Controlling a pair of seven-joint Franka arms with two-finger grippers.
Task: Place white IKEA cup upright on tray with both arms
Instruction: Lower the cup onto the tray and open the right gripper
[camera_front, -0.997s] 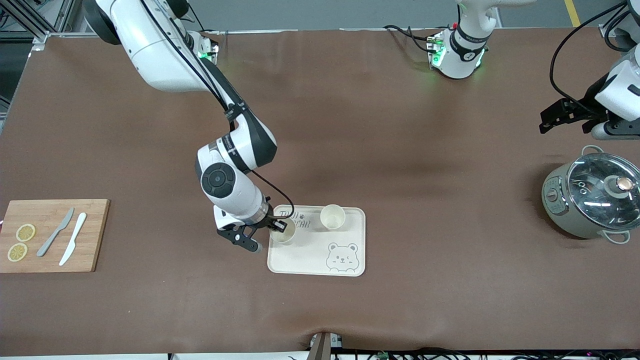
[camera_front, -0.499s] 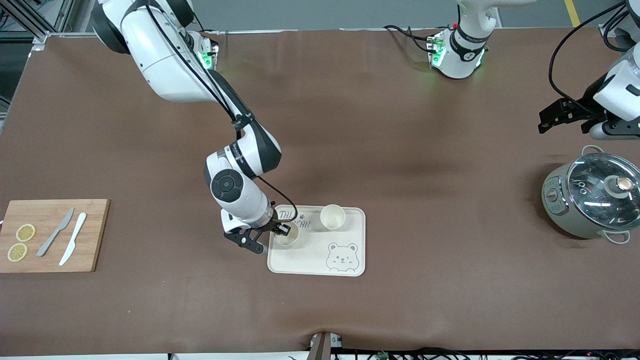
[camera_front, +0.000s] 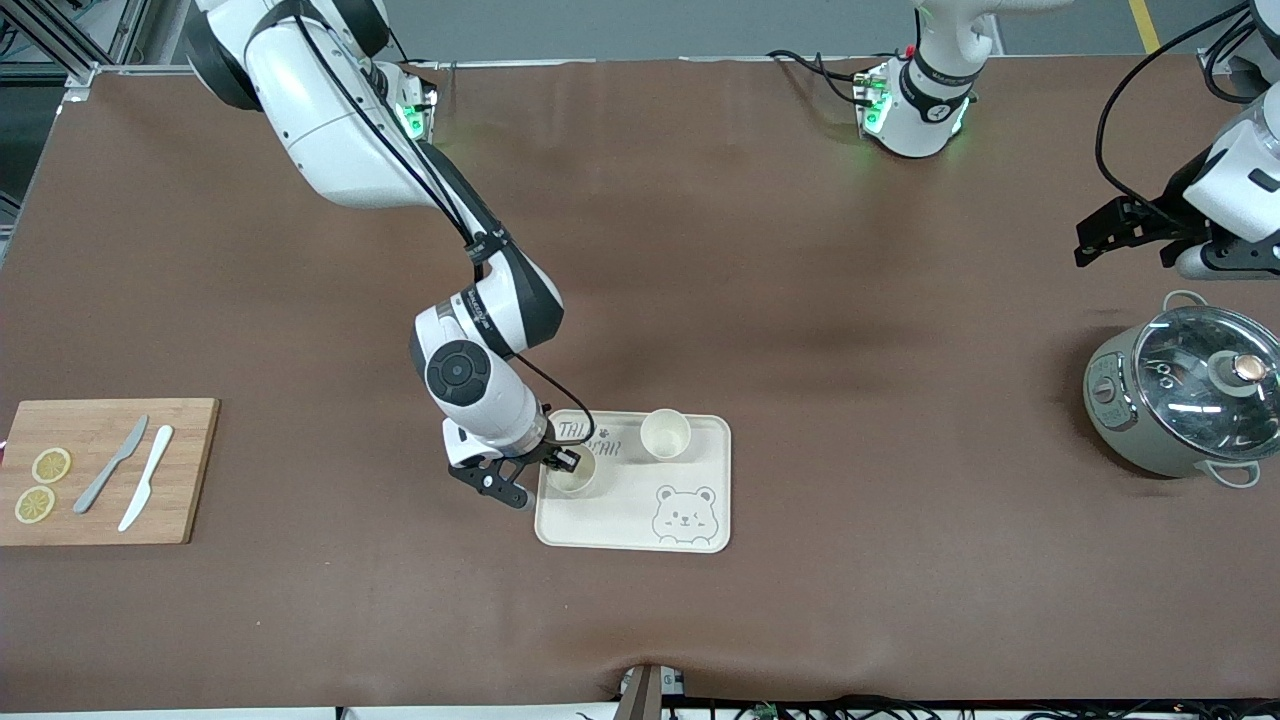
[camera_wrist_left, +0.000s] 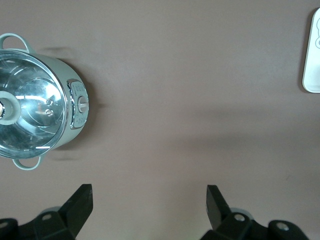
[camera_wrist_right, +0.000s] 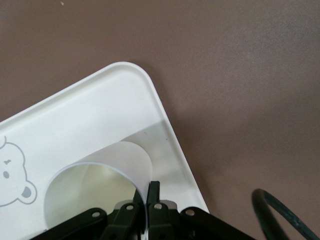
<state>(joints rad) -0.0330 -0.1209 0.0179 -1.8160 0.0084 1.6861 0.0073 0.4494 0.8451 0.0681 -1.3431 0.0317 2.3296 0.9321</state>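
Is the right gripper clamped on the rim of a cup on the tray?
Yes, the right gripper pinches the wall of the cup that stands upright on the tray.

The front camera looked down from high across the table (camera_front: 760, 250), facing both arm bases. The left wrist camera looked straight down from well above, catching the pot (camera_wrist_left: 35, 100) and a tray (camera_wrist_left: 312, 55) edge. The right wrist camera sat close over one tray corner.
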